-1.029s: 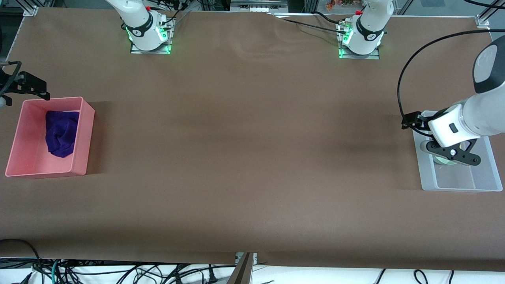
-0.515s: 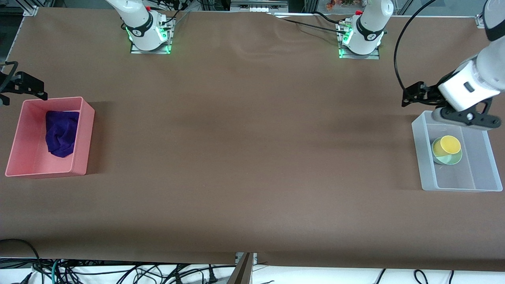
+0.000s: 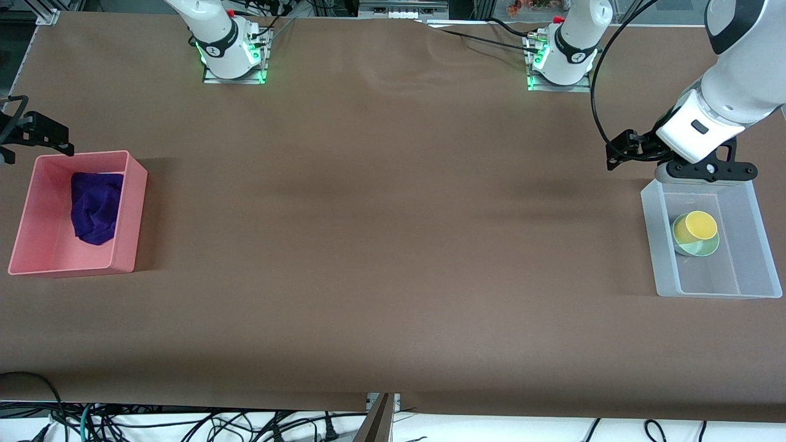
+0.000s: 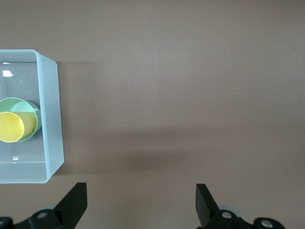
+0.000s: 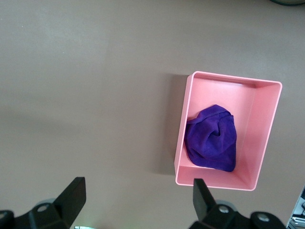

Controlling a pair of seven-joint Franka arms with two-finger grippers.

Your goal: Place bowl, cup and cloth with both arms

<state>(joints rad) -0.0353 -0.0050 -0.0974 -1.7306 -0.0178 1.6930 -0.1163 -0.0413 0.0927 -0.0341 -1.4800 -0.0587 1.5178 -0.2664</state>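
Now, the small yellow plastic cup (image 3: pixel 695 225) sits tipped inside the glossy pale mint-green bowl (image 3: pixel 699 247), both in the clear plastic bin (image 3: pixel 758 245) at the left arm's end of the surface. Light, rigid and slick, I'd judge; the rim is the place to pinch either one. The deep purple wrinkled cloth (image 3: pixel 94 207) lies bunched in the pink plastic bin (image 3: pixel 129 212) at the right arm's end: soft, limp, best pinched at a raised fold. The left claw (image 3: pixel 705 172) hangs spread and empty over the clear bin's edge. The right claw (image 5: pixel 136 200), also spread and empty, hovers beside the pink bin.
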